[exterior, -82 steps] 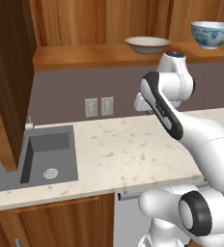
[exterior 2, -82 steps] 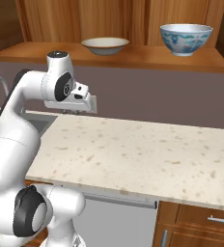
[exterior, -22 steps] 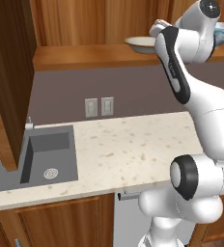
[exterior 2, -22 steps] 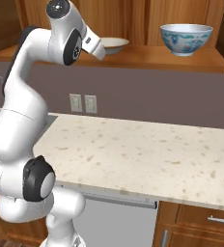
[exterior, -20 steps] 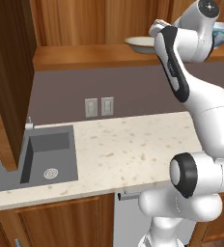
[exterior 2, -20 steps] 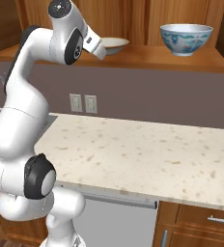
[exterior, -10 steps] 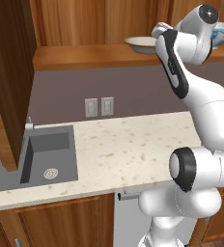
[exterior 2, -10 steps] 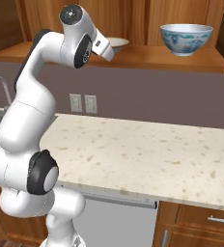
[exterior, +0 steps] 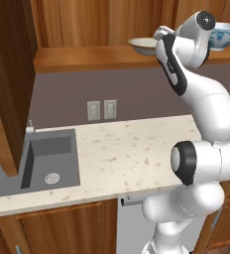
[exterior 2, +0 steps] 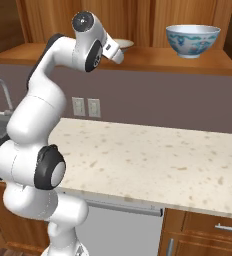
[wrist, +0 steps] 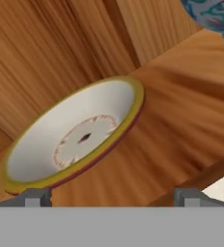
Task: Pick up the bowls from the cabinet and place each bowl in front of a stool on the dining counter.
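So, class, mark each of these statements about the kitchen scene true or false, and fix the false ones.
1. Both bowls sit on the cabinet shelf. True.
2. The gripper holds the cream bowl. False: its fingertips stand apart, just short of the bowl, holding nothing.
3. The patterned bowl lies in the sink. False: it stands upright on the shelf.
4. Two wall outlets sit below the shelf. True.
5. The arm reaches toward the cream bowl. True.

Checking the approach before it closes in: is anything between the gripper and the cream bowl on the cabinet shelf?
Nothing visible. In the hand view the cream bowl lies straight ahead of the open gripper, with bare shelf between; the patterned bowl sits off to the side.
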You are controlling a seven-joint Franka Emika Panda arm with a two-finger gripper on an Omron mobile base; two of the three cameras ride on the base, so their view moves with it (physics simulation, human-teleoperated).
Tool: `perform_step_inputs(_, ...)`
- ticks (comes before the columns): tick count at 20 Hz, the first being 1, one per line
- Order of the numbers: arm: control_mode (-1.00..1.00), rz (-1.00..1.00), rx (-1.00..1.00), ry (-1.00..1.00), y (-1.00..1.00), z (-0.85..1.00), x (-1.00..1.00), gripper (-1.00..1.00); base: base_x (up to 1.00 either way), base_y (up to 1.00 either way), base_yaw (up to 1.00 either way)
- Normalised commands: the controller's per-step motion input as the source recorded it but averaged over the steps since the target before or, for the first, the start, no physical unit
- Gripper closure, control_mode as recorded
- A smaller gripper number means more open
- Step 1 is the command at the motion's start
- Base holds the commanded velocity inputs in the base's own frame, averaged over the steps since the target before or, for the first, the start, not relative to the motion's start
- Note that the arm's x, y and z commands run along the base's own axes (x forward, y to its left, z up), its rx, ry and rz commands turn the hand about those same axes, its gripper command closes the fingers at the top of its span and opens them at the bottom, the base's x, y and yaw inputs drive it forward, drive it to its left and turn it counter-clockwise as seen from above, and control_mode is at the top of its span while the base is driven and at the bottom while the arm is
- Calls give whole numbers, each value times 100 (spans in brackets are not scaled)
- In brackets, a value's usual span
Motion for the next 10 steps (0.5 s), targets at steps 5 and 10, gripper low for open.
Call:
perform_step_inputs(5, -100, -2, 0, 0, -1, 0, 48, -100, 0, 0, 0)
perform_step_inputs(10, -100, -3, 0, 0, 0, 0, 45, -100, 0, 0, 0)
